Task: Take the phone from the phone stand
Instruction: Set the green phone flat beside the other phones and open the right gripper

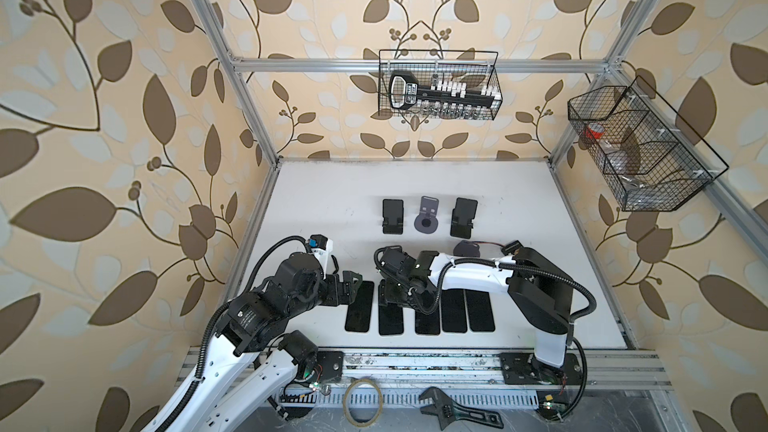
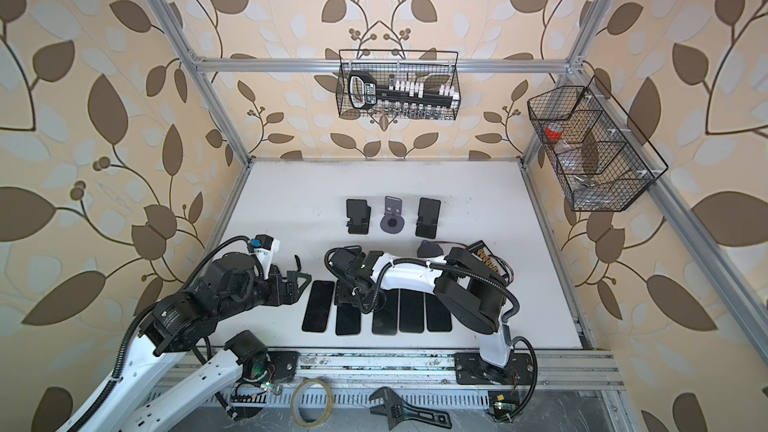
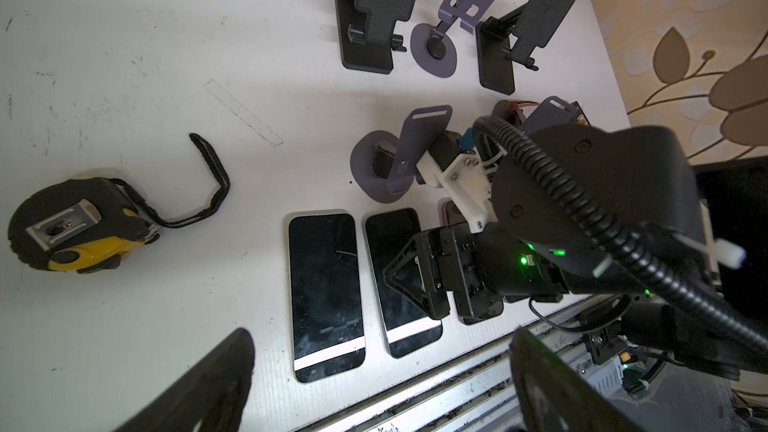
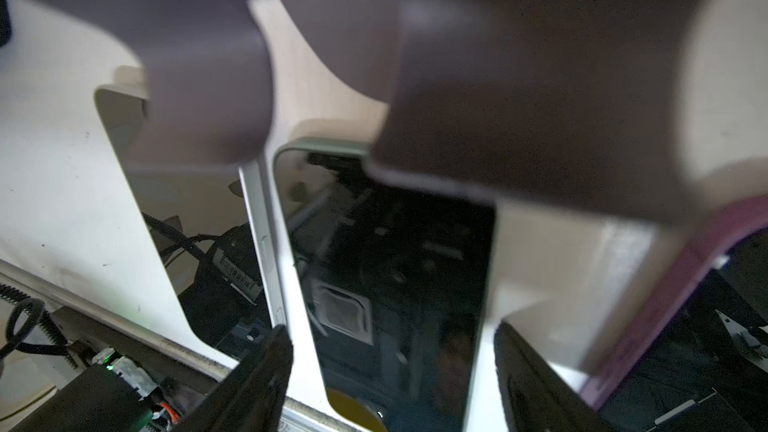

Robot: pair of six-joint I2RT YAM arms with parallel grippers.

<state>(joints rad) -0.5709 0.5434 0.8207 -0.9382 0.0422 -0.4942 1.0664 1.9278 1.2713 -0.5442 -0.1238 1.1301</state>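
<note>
In the lower middle of a top view a row of phones lies flat on the table; the phone, second from the left, sits between the fingers of the right gripper, which stand slightly wider than it and seem to pinch nothing; the left gripper gapes wide and empty just left of the row; further up, the purple stand beside the right wrist and the far stands look bare; I judge a grip comes next: close on the phone, sparing neighbours and that stand.
</note>
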